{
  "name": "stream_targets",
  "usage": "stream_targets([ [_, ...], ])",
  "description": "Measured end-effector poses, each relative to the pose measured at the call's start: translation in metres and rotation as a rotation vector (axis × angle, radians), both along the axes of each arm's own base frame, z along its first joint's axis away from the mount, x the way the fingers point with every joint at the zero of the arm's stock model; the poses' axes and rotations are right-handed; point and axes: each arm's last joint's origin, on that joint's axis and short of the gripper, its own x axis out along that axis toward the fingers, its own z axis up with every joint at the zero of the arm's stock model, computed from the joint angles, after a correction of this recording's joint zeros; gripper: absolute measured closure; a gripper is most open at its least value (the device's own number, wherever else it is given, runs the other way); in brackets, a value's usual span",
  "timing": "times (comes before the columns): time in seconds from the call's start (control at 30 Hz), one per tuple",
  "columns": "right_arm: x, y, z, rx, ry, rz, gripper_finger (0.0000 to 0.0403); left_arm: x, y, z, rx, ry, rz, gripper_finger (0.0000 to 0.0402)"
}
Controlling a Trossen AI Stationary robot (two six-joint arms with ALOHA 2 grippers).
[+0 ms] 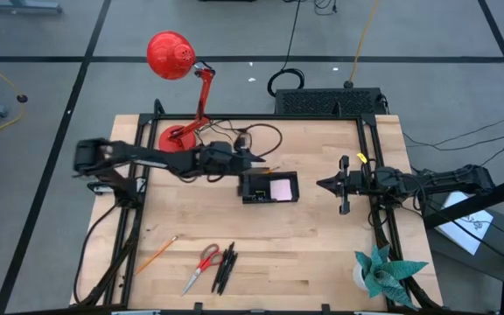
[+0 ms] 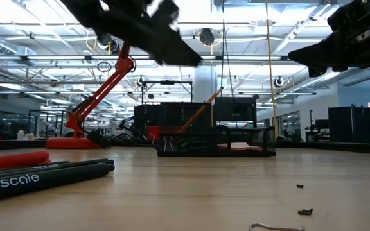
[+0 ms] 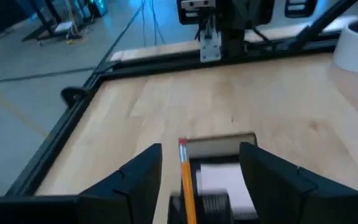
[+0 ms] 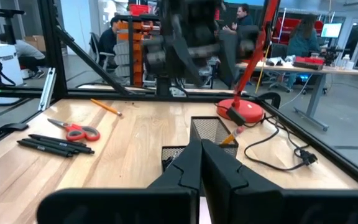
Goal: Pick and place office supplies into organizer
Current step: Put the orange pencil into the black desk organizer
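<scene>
The black mesh organizer (image 1: 269,187) sits mid-table with the pale pink sticky-note pad (image 1: 281,187) inside. An orange pencil (image 3: 185,180) stands slanted in its cup compartment, eraser end (image 3: 182,144) up; it also shows in the low view (image 2: 201,112). My left gripper (image 3: 202,148) moves open well above the organizer (image 3: 219,149), with the pencil beyond and below its fingertips, touching neither. My right gripper (image 1: 329,185) waits shut to the organizer's right, fingers (image 4: 201,165) pointing at it. Near the table's front edge lie another pencil (image 1: 157,254), red-handled scissors (image 1: 201,267) and black pens (image 1: 226,269).
A red desk lamp (image 1: 178,57) stands at the far left, its cable (image 4: 272,149) trailing on the table behind the organizer. The teal paper plant (image 1: 383,271) is at the near right corner. Tiny black clips (image 2: 304,210) lie on the wood near the low camera.
</scene>
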Motion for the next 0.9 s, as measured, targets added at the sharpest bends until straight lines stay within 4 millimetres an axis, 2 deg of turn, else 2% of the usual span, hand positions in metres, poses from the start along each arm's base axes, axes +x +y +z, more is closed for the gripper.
stream_targets([
  [0.17,0.0,0.0,0.0,0.011,0.003,0.0,0.0399,-0.052,-0.028,0.039,-0.009,0.139,0.065,0.0182],
  [0.37,0.0,0.0,0.0,0.037,0.002,-0.001,0.0399,-0.118,-0.067,0.051,-0.179,0.367,0.178,0.0189],
  [0.57,0.0,0.0,-0.001,0.058,0.001,-0.002,0.0399,-0.161,-0.106,0.035,-0.357,0.651,0.282,0.0188],
  [0.73,0.0,0.0,-0.001,0.078,0.0,-0.002,0.0399,-0.175,-0.133,0.011,-0.462,0.803,0.411,0.0188],
  [0.9,0.0,0.0,-0.001,0.079,0.0,0.001,0.0399,-0.187,-0.159,-0.019,-0.549,0.889,0.456,0.0188],
])
